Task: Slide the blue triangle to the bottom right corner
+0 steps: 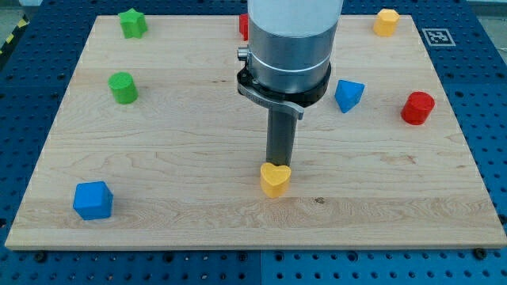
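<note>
The wooden table [158, 158] fills the view, and reading from the view's left: a blue cube [93, 199] sits near the table's 8 o'clock corner; a green cylinder [123, 87] stands at about 10 o'clock from the table's centre; a green star-shaped block [133, 23] lies at 12 o'clock from that cylinder, close to the far edge; a red block [244, 25], its shape unclear because the arm covers most of it, peeks out at the view's top; the arm's grey body [289, 47] comes down over the middle of the table and narrows into the dark rod; my tip [278, 163] meets the upper edge of a yellow heart-shaped block [275, 180], which lies at 6 o'clock from the tip, though the block hides the very end of the rod, so contact cannot be confirmed; the tool has nothing to close, being a plain rod that grasps nothing; the blue triangle [348, 95] rests at about 1 o'clock from my tip, well apart from it, in the right half of the table and far from the 5 o'clock corner; a yellow block [386, 21] sits near the far right corner; a red cylinder [417, 108] stands at 3 o'clock from the blue triangle.
</note>
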You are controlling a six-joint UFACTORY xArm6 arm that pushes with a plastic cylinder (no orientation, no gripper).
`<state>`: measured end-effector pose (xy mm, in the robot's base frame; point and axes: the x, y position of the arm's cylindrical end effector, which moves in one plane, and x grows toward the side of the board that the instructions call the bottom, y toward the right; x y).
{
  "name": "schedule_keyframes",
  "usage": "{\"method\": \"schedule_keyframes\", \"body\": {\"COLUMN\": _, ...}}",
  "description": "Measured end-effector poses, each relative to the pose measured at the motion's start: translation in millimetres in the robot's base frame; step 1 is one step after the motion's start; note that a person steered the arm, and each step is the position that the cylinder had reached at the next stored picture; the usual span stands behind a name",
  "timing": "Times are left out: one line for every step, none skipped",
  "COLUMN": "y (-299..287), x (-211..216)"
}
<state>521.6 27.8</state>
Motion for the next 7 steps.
{"method": "schedule_keyframes", "body": {"y": -1, "x": 7}}
{"method": "schedule_keyframes", "body": {"y": -1, "x": 21}}
{"method": "schedule_keyframes", "body": {"y": -2, "x": 16}}
{"method": "schedule_keyframes", "body": {"y": -2, "x": -50}}
{"method": "schedule_keyframes", "body": {"y": 2, "x": -108}}
{"method": "schedule_keyframes", "body": {"y": 51, "x": -139}}
{"method": "schedule_keyframes", "body": {"y": 102, "x": -139}}
